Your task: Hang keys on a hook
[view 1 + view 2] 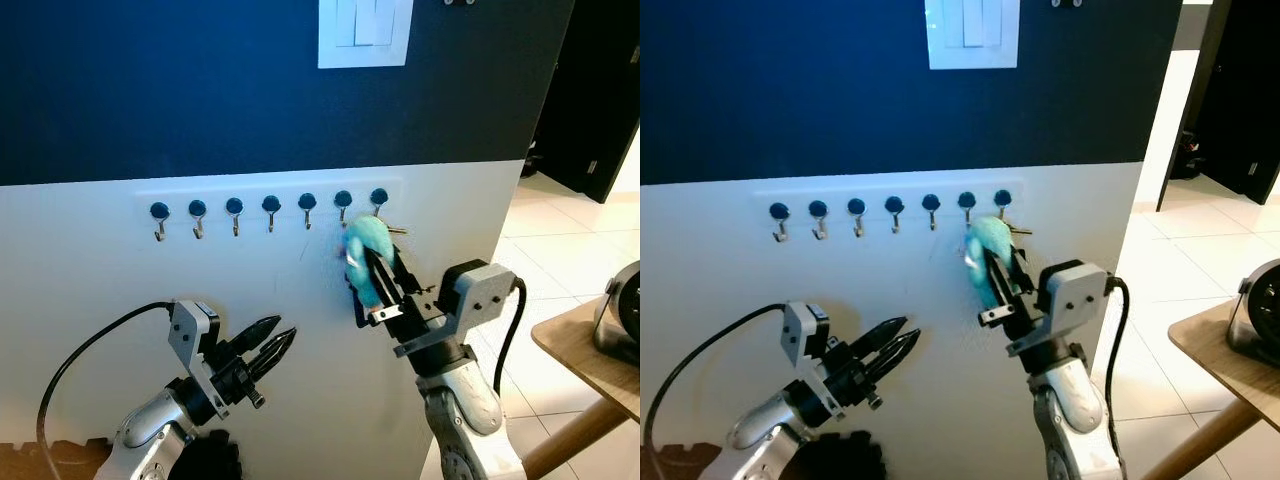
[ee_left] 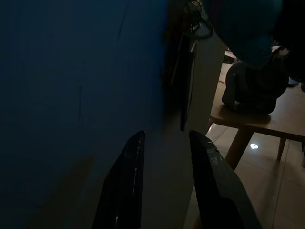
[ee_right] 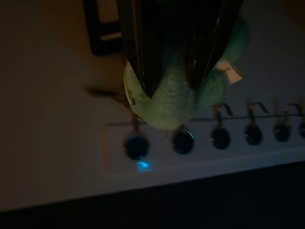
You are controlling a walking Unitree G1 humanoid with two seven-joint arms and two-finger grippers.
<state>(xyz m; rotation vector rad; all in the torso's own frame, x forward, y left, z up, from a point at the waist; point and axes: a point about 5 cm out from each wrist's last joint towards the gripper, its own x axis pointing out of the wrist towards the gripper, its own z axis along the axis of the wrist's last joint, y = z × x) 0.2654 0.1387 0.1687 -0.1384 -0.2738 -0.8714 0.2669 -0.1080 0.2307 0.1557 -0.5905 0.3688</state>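
Observation:
A row of several small hooks with dark blue knobs (image 1: 270, 212) runs across the white lower wall. My right gripper (image 1: 372, 262) is raised to the row's right end and shut on a turquoise plush key fob (image 1: 358, 240). The fob sits just below the two rightmost hooks (image 1: 379, 197), with metal keys (image 1: 396, 231) poking out beside it. In the right wrist view the plush (image 3: 171, 102) is clamped between the fingers (image 3: 143, 47), close under the knobs (image 3: 182, 140). My left gripper (image 1: 275, 345) is lower left, open and holding nothing, pointing at the wall.
A white light switch (image 1: 365, 32) sits on the dark blue upper wall. To the right, past the wall's corner, stands a wooden table (image 1: 585, 365) with a grey round object (image 1: 620, 310) on it, on a tiled floor (image 1: 560, 250) before a dark doorway.

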